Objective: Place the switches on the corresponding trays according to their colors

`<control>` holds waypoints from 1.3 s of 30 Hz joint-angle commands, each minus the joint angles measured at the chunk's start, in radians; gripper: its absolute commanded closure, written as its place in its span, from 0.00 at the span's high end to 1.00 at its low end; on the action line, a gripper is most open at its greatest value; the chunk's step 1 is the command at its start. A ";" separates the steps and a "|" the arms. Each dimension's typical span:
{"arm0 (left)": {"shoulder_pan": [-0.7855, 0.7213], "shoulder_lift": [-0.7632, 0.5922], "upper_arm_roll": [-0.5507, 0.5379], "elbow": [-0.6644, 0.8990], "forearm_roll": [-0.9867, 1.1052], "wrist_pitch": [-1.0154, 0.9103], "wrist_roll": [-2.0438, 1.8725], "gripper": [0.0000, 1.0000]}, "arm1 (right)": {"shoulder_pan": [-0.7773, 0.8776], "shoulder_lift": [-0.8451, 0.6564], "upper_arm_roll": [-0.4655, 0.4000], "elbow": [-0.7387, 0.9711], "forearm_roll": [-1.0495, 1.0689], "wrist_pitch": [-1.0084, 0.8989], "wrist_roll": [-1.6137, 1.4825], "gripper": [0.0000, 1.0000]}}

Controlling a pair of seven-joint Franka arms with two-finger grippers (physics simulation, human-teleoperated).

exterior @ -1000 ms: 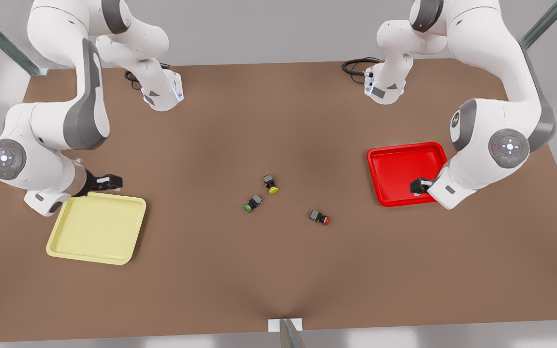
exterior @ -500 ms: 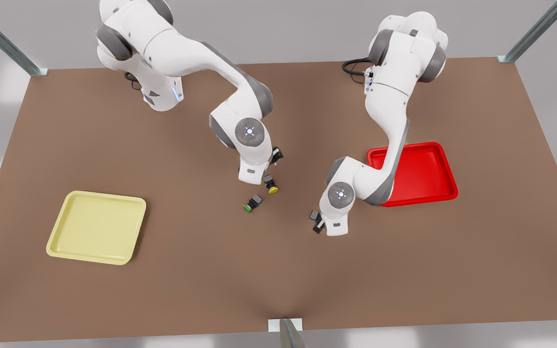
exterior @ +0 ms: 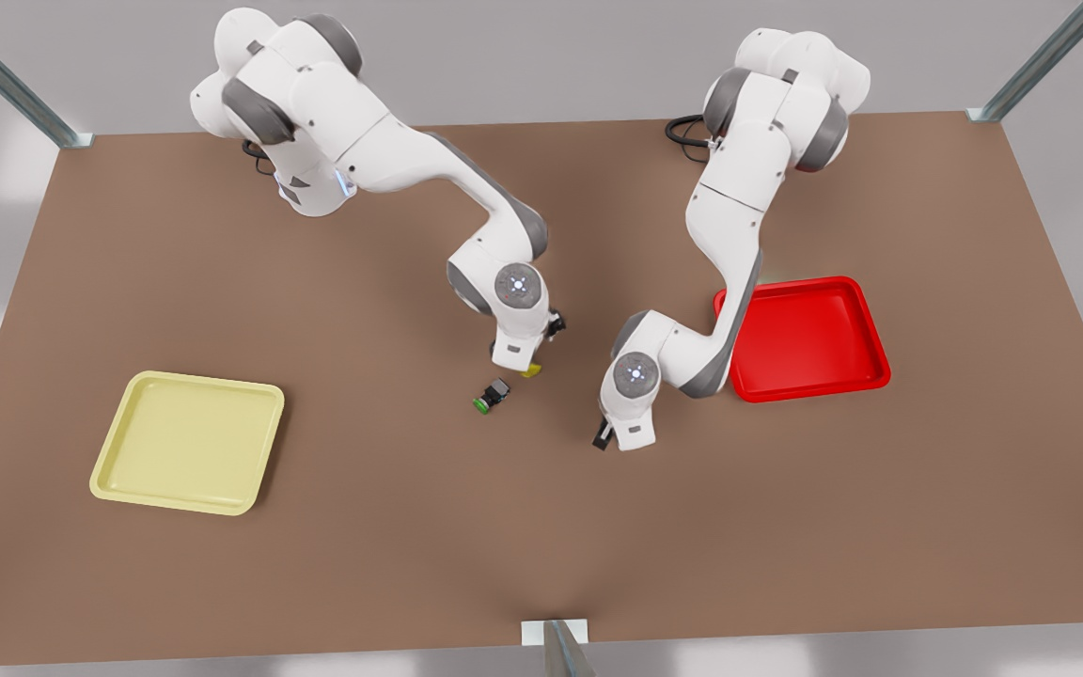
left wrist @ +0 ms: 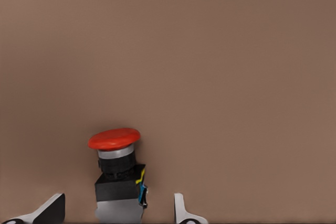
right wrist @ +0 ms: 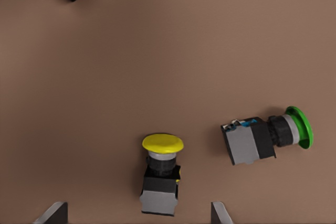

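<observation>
Red switch [left wrist: 118,174]: lies on its side on the brown table [exterior: 410,527], between the fingertips [left wrist: 51,207] of the left gripper [left wrist: 115,211], whose jaws are held apart and not yet clamped. The gripper is seen near the red tray [exterior: 809,337], presumably because that tray is its drop point.

Yellow switch [right wrist: 160,174]: lies on the table between the parted jaws of the right gripper [right wrist: 137,212], lined up for a pinch across the dark body.

Yellow tray [exterior: 189,442]: well apart, at the front view's left.

Green switch [right wrist: 266,137]: beside the yellow one, not touching; judged a distractor to be left alone.
</observation>
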 commanded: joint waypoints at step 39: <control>0.000 0.018 0.001 0.000 0.005 0.004 0.000 0.54 | 0.018 0.071 -0.011 -0.128 -0.071 0.242 0.116 0.63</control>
